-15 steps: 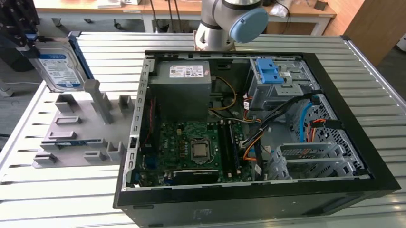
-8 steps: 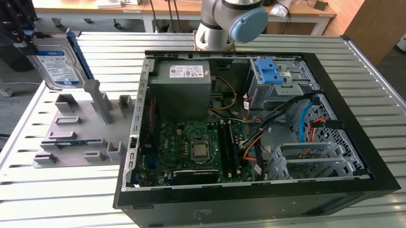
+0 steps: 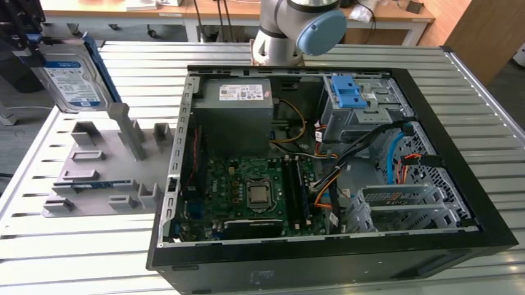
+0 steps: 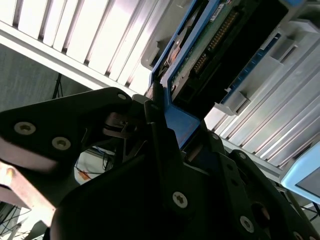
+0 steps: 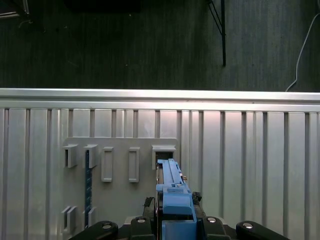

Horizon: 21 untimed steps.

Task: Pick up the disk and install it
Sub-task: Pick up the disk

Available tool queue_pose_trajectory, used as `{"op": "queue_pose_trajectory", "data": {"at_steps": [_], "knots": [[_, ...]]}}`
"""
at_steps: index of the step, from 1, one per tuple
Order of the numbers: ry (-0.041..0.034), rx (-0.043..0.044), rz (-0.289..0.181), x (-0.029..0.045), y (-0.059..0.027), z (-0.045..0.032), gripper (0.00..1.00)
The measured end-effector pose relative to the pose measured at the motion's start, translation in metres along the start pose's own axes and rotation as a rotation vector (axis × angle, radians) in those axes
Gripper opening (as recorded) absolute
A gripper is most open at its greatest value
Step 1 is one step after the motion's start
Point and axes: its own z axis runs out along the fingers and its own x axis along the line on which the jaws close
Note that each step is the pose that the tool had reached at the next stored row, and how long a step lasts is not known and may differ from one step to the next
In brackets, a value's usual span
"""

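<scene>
The disk (image 3: 72, 78), silver with a white-and-blue label and a blue carrier frame, hangs upright at the exterior view's far left, above the grey slotted fixture (image 3: 107, 166). My gripper (image 3: 37, 43) is shut on its upper end. In the first wrist view the disk (image 5: 172, 187) appears edge-on, rising from the gripper (image 5: 176, 227) over the fixture (image 5: 120, 165), whose slot (image 5: 163, 152) beyond it is vacant. In the second wrist view the dark fingers (image 4: 155, 115) clamp the blue frame (image 4: 182, 122), with the disk's green circuit board (image 4: 210, 45) past them.
An open black computer case (image 3: 328, 255) lies on the slatted metal table (image 3: 82, 252). Inside are the grey power supply (image 3: 238, 107), the motherboard (image 3: 246, 190), cables and a drive bay with a light-blue latch (image 3: 351, 93). The arm's base (image 3: 296, 31) stands behind the case.
</scene>
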Motion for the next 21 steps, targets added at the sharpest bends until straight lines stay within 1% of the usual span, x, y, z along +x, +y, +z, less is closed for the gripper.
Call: {"op": "queue_pose_trajectory", "data": {"at_steps": [21], "knots": [[-0.0012, 0.0031, 0.000, -0.0003, 0.0006, -0.0232, 0.36]]}}
